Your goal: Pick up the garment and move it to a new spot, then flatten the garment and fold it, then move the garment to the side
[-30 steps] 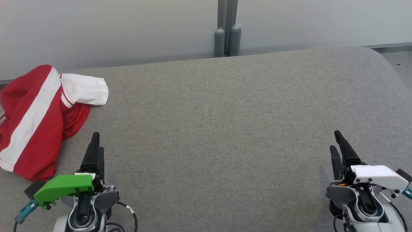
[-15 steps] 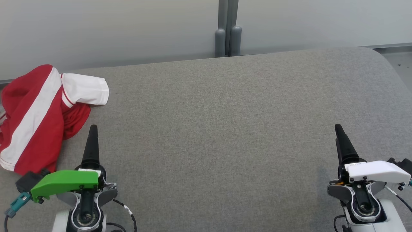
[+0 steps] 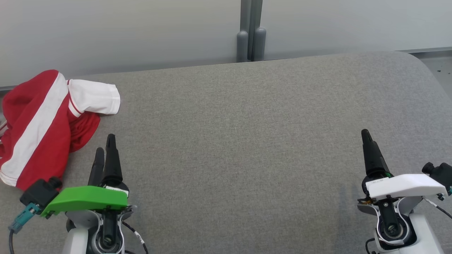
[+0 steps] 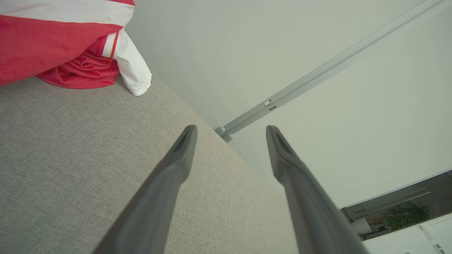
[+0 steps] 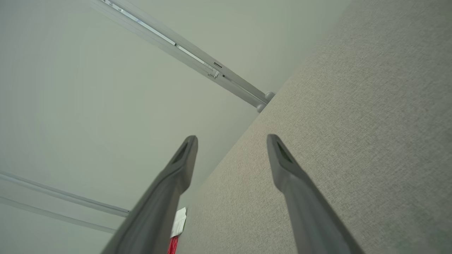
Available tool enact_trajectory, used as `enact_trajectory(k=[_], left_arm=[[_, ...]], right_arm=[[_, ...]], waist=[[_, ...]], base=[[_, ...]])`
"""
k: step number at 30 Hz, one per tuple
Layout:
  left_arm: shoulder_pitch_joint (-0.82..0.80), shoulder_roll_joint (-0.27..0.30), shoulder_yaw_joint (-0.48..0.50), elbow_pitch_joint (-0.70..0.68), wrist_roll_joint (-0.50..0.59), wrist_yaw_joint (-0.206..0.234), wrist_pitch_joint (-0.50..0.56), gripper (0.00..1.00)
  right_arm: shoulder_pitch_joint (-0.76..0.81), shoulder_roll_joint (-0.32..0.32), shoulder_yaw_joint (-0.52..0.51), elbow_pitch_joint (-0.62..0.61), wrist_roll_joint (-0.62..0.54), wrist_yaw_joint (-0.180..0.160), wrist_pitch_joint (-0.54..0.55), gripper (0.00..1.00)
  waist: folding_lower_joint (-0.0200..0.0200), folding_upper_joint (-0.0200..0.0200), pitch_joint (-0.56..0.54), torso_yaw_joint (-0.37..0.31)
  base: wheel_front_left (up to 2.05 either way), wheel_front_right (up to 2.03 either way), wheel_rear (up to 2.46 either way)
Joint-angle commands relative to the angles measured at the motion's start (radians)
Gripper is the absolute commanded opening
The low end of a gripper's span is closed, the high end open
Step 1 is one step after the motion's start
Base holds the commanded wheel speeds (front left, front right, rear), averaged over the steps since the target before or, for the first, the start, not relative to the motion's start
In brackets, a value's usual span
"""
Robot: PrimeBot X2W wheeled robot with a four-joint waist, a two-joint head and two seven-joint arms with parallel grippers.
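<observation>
A red garment [image 3: 39, 127] with a broad white stripe and a white sleeve lies crumpled at the far left corner of the grey fabric surface [image 3: 247, 141], its bulk running along the left edge and the sleeve spread toward the far edge. The left gripper [image 3: 105, 144], under a green cover [image 3: 84, 199], hovers near the near left corner, fingers pointing at the far edge and just beside the garment's red folds without touching them. In the left wrist view its two dark fingers [image 4: 169, 176] stand well apart with nothing between them, the garment lying up and to the left of their tips. The right gripper [image 5: 231, 139], under a white cover [image 3: 402, 185], hangs by the near right corner, its fingers likewise spread wide over bare fabric, well apart from the garment. A pale wall [image 3: 141, 31] with a grey post [image 3: 250, 35] stands behind the far edge.
</observation>
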Motion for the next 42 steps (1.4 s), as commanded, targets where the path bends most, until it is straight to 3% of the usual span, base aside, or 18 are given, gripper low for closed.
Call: enact_trajectory(k=[1,18,42], left_arm=[[0.003,0.005,-0.008,-0.029,0.068,0.006,-0.013,1.00],[0.068,0.007,-0.039,-0.074,0.409,0.026,-0.064,1.00],[0.149,0.008,-0.056,-0.077,0.682,0.036,-0.123,1.00]], right_arm=[[-0.002,-0.007,0.012,-0.032,-0.055,0.000,-0.015,1.00],[0.040,-0.009,0.088,-0.080,-0.361,0.001,-0.071,1.00],[0.077,-0.012,0.158,-0.098,-0.625,0.001,-0.138,1.00]], waist=[[0.0000,0.0001,0.000,0.001],[0.0000,0.0001,0.000,0.006],[0.0000,0.0001,-0.011,0.012]], base=[[0.00,0.00,0.00],[0.00,0.00,0.00],[0.00,0.00,0.00]])
